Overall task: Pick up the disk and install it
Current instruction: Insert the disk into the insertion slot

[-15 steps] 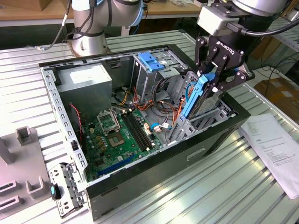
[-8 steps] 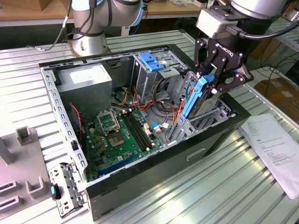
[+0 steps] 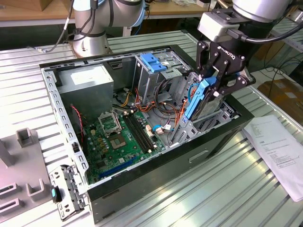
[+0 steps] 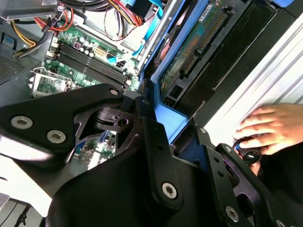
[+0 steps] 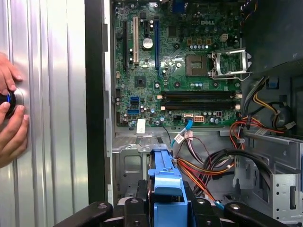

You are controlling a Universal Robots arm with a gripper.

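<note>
Alignment matters, we judge: the gripper [image 3: 213, 87] clamped on the disk [image 3: 193, 104] (tilted, blue rail showing) should hold it square to the bay [image 3: 210, 122] at the exterior view's right.

the gripper [image 5: 168, 210] is pinching the blue-railed disk [image 5: 163, 172] between its jaws, hovering over the open case [image 5: 94, 94] where the green motherboard [image 5: 180, 71] and orange cables [image 5: 201, 172] are showing. a person's hand [image 5: 12, 135] is resting on the ribbed counter [image 5: 52, 118] beside the case, touching a black knob [image 5: 10, 99].
</note>
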